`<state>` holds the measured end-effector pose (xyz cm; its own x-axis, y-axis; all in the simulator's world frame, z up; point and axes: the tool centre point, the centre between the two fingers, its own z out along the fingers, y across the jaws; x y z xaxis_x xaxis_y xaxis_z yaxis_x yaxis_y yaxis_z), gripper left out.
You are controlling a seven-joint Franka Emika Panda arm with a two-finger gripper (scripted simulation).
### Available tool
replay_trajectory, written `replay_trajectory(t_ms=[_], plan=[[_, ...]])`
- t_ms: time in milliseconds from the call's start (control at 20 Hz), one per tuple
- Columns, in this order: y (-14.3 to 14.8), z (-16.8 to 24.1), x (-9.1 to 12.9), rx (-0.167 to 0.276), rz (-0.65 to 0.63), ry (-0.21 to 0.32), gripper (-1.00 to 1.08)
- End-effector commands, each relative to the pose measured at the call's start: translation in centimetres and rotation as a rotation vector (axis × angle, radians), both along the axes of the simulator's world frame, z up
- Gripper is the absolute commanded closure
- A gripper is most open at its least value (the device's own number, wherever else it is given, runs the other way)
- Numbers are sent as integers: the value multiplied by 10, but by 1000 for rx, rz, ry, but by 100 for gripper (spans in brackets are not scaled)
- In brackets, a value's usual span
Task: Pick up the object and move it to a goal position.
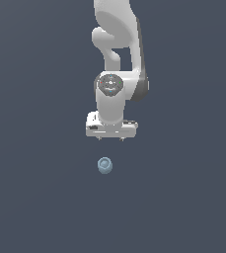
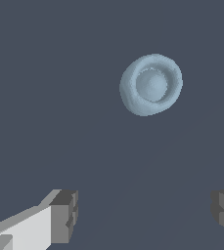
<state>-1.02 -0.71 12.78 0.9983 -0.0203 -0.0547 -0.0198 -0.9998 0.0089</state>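
The small pale blue-grey rounded cup-like lump (image 2: 151, 85) looks matt, faintly bumpy at its rim, smoother in its ringed hollow. Above it, the white arm's gripper (image 1: 111, 139) shows smooth, softly shaded plastic-like shells with dull grey finger pads (image 2: 64, 216).

Simulated scene, not real room: flat uniform slate-grey surface (image 1: 35, 197) fills whole frame, no walls or furniture; smooth rendered white arm (image 1: 117, 59) upper centre.

A plain dark slate-blue floor (image 1: 35, 197) fills the scene.
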Motion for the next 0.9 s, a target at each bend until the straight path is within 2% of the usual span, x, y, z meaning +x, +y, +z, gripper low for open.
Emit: replay_trajectory(t_ms=[0,450,850], plan=[[0,0,0,0,0,0,-92],[36,10,2,28,39,-16,-92],[31,7,8,27,61,-18,-92]])
